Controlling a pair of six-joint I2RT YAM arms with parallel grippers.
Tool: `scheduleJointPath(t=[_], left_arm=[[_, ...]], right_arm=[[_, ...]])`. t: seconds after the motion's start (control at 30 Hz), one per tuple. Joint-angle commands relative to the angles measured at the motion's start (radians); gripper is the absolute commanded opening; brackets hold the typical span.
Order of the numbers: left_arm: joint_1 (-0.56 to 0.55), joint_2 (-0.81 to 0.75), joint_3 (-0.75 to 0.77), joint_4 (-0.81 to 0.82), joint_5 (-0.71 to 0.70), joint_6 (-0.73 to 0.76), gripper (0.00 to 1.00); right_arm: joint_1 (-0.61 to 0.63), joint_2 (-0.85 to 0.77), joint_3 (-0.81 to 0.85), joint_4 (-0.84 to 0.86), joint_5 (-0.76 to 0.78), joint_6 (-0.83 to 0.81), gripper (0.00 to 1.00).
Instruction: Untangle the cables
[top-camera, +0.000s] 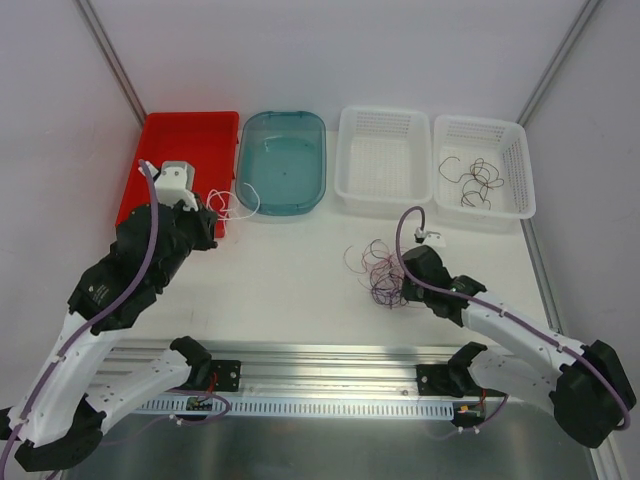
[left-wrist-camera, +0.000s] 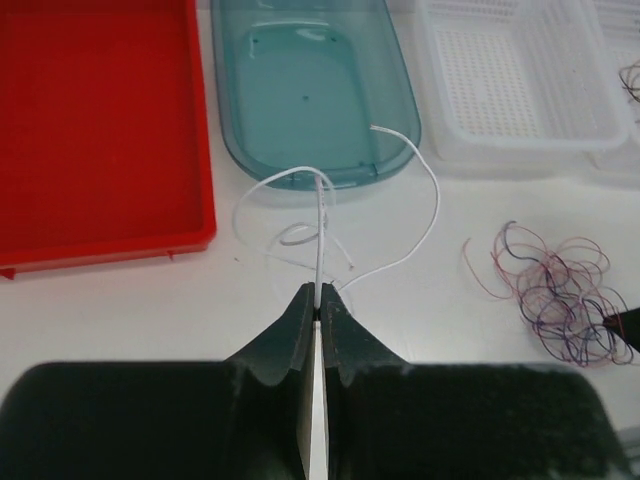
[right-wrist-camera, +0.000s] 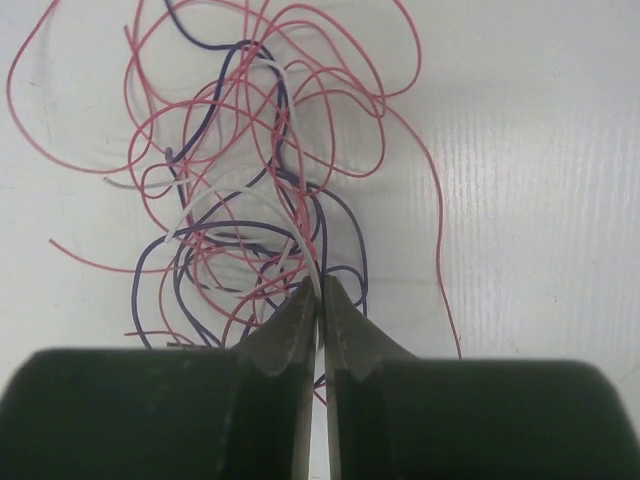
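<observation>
Pinching at the near edge of the cables (right-wrist-camera: 250, 170), the right pincer (right-wrist-camera: 320, 290) has its jaws pressed together. A pale strand runs down from the tangle straight into the slit between the tips, so the pincer is clamped on part of the bundle; whether a red strand is caught with it I cannot tell. The rest of the tangle spreads out ahead of those tips and mostly to their left in the wrist view: loose red-pink loops on the outside, darker purplish loops closer in and a couple of whitish strands through the middle, all lying on the white table (top-camera: 300, 290). One long red strand trails down past the right side of the tips. The left pincer (left-wrist-camera: 318, 300) is well apart from the tangle, which lies off to its right. Its jaws are also shut, gripping a single white wire (left-wrist-camera: 320, 215) that rises from the tips and curls into loops just ahead of them. Beyond those loops sits a teal tray (left-wrist-camera: 310, 90), with a red tray (left-wrist-camera: 100, 130) ahead to the pincer's left and a white basket (left-wrist-camera: 510, 90) ahead to its right. A second basket (top-camera: 480, 135), ahead of the right pincer, holds a few dark strands (top-camera: 475, 185).
</observation>
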Motion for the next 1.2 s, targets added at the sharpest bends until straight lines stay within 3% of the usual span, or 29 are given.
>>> scheduleJointPath(t=[0.0,0.1,0.27,0.5,0.6,0.7,0.97,1.1,1.13,1.17], left_arm=[[0.015,0.049,0.059,-0.045,-0.104,0.054,0.0],[0.034,0.111,0.081,-0.026,-0.098,0.061,0.0],[0.119,0.261,0.135,0.026,-0.046,0.074,0.0],[0.421,0.454,0.253,0.087,0.079,0.049,0.0],[0.48,0.543,0.303,0.122,0.102,0.044,0.0],[0.541,0.65,0.368,0.136,0.123,0.043,0.0],[0.701,0.98,0.558,0.147,0.177,0.025,0.0],[0.738,1.073,0.641,0.147,0.211,0.021,0.22],[0.738,1.085,0.644,0.147,0.211,0.023,0.38],[0.741,1.094,0.644,0.147,0.211,0.023,0.46]], right_arm=[[-0.011,-0.045,0.009,-0.032,-0.058,-0.027,0.08],[-0.011,-0.051,0.035,-0.04,-0.11,-0.039,0.14],[-0.008,-0.085,0.087,-0.077,-0.165,-0.067,0.31],[0.001,-0.165,0.151,-0.16,-0.23,-0.134,0.71],[0.006,-0.188,0.165,-0.193,-0.231,-0.142,0.85],[0.007,-0.211,0.17,-0.221,-0.225,-0.151,0.93],[0.01,-0.275,0.159,-0.279,-0.23,-0.153,0.95],[0.01,-0.315,0.147,-0.304,-0.215,-0.15,0.95],[0.01,-0.321,0.147,-0.316,-0.209,-0.148,0.95],[0.009,-0.326,0.147,-0.319,-0.205,-0.15,0.95]])
